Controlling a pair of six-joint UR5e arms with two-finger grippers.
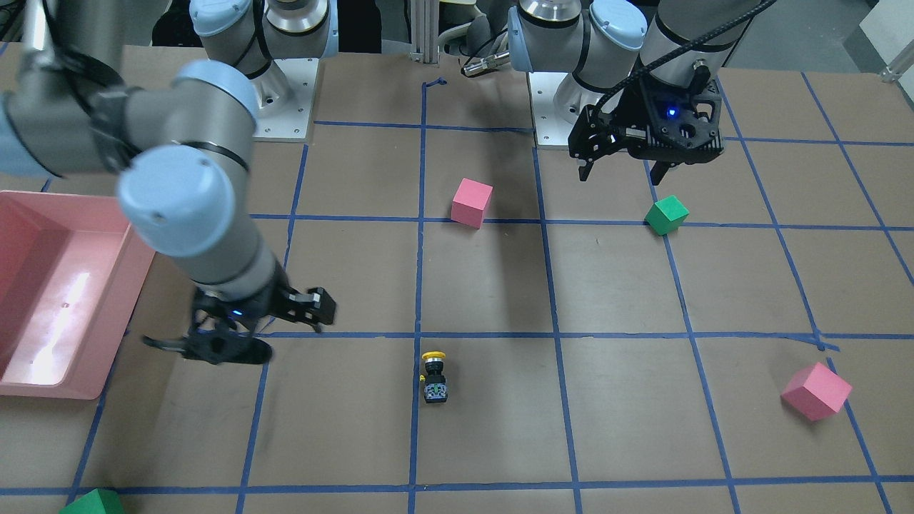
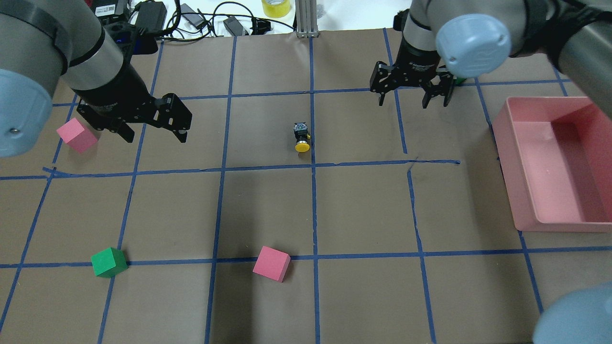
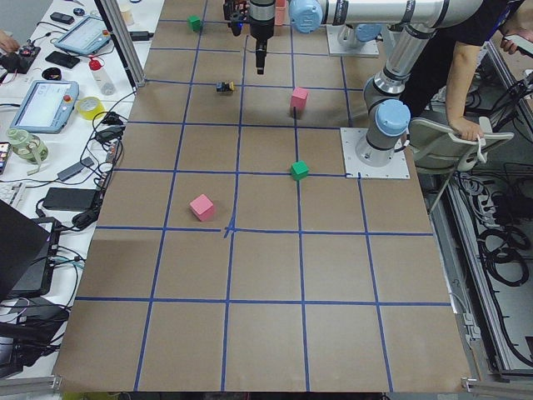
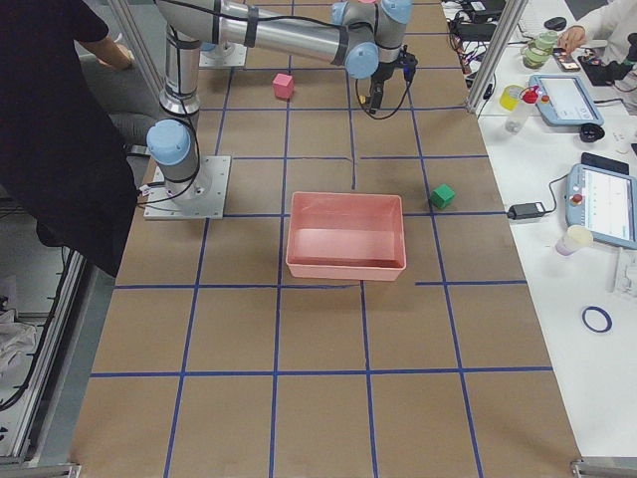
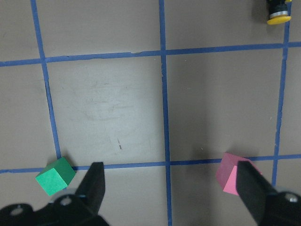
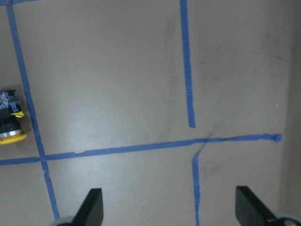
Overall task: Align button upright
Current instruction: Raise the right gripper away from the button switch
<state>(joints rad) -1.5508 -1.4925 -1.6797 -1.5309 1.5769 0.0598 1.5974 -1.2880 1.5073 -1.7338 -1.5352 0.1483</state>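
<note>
The button (image 2: 301, 137) lies on its side on the brown paper near the table's middle, its yellow cap toward the robot and its grey base away. It also shows in the front-facing view (image 1: 434, 375), at the left wrist view's top right corner (image 5: 278, 12) and at the right wrist view's left edge (image 6: 9, 122). My left gripper (image 2: 143, 119) is open and empty, held high, well to the button's left. My right gripper (image 2: 413, 93) is open and empty, to the button's right and slightly beyond it. Neither touches the button.
A pink bin (image 2: 550, 102) stands at the right. One pink cube (image 2: 271, 263) and one green cube (image 2: 109, 262) sit nearer the robot. Another pink cube (image 2: 76, 135) sits far left. A second green cube (image 1: 93, 503) lies beyond the right gripper. Blue tape lines grid the paper.
</note>
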